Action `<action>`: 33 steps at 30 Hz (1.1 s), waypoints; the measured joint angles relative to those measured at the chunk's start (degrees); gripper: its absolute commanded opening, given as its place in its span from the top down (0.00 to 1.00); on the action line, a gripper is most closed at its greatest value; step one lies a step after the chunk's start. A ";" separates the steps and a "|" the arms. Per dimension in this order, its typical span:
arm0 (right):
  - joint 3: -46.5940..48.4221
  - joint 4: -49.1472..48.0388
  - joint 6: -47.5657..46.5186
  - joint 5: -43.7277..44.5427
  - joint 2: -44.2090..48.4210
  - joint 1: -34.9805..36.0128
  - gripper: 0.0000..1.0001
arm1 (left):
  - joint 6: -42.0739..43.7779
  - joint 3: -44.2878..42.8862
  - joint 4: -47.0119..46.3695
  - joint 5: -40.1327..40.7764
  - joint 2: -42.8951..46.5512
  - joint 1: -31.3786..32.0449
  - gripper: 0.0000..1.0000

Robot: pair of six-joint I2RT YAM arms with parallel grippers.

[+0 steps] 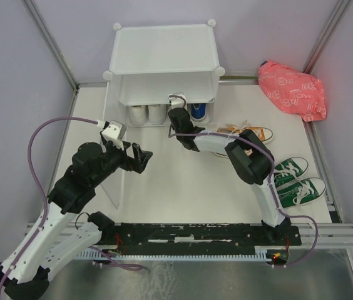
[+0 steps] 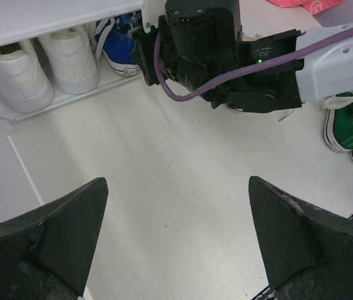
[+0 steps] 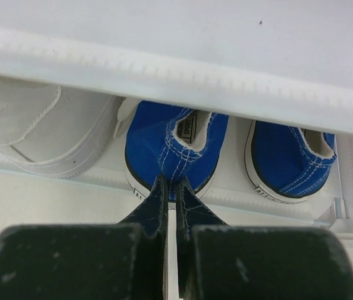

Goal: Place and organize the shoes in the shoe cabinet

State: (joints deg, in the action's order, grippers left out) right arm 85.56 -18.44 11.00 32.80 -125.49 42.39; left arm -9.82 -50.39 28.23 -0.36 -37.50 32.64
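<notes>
The white shoe cabinet (image 1: 164,59) stands at the back of the table. On its bottom level sit a white pair (image 1: 148,114) and a blue pair (image 1: 198,111). My right gripper (image 3: 175,187) is shut on the heel of the left blue shoe (image 3: 170,140), which sits beside the other blue shoe (image 3: 289,156) and a white shoe (image 3: 45,131). An orange pair (image 1: 251,133) and a green pair (image 1: 295,178) lie on the table to the right. My left gripper (image 2: 178,182) hovers open over bare table, holding nothing, a little in front of the cabinet.
The cabinet's front panel (image 1: 115,187) hangs open to the left, close to my left arm. A pink patterned bag (image 1: 292,90) lies at the back right. The right arm (image 2: 226,56) stretches across in front of the cabinet opening.
</notes>
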 measured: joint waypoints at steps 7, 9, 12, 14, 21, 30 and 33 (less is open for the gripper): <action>1.55 3.69 2.08 1.25 -1.97 -0.02 0.67 | 0.00 0.20 0.04 0.26 0.09 0.00 0.01; 1.55 3.78 3.06 1.44 -1.97 -0.02 0.47 | 0.00 0.22 0.04 0.26 0.11 0.00 0.01; 1.16 3.93 3.93 2.05 -1.95 -0.46 0.32 | 0.00 0.22 0.04 0.26 0.13 0.00 0.01; -0.66 2.86 4.57 1.64 -1.07 -1.09 0.30 | 0.00 0.22 0.04 0.26 0.15 0.00 0.01; -6.64 2.62 5.75 0.72 3.76 -1.97 0.32 | 0.00 0.22 0.04 0.24 0.44 0.00 0.01; -5.53 4.50 6.34 0.90 3.54 -2.29 0.36 | 0.00 0.22 0.11 0.26 1.44 0.00 0.01; -2.45 5.75 6.32 1.14 2.08 -2.54 0.36 | 0.00 0.22 0.26 0.26 1.42 0.00 0.01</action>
State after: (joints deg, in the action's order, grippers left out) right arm 83.11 -12.69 17.32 33.93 -123.42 39.86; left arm -9.82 -50.17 28.49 -0.10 -36.07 32.64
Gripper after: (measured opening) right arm 0.643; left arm 0.992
